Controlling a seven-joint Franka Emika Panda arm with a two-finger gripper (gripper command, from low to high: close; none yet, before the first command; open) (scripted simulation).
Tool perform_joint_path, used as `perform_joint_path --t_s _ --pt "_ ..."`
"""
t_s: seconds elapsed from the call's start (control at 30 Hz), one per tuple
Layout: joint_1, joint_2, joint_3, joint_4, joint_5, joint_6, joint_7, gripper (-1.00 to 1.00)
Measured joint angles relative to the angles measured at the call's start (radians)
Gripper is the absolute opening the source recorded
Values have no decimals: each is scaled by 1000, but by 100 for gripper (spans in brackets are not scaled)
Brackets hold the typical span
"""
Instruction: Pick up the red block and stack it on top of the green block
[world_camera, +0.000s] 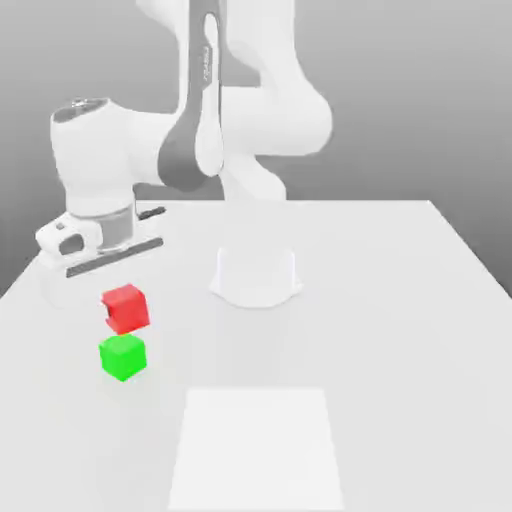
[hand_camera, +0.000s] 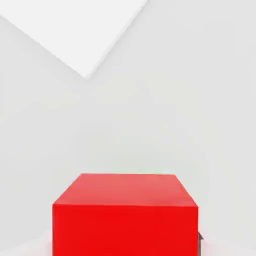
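Note:
The red block (world_camera: 126, 308) hangs in the air just below the hand, with my gripper (world_camera: 125, 297) shut on it. It sits a little above the green block (world_camera: 123, 357), which rests on the white table toward the exterior view's left; a thin gap separates the two cubes. In the hand view the red block (hand_camera: 125, 215) looms close and hides what lies right under it. A dark finger pad (hand_camera: 200, 240) shows at its side.
A brighter white square patch (world_camera: 258, 450) lies on the table near the front edge, and shows in the hand view as the patch (hand_camera: 85, 30). The arm's round base (world_camera: 256, 275) stands mid-table. The table's left edge runs well away from the blocks.

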Motion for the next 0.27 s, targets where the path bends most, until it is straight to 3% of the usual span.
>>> perform_joint_path --t_s 0.27 --pt "73 162 -41 -5 142 170 -97 -100"
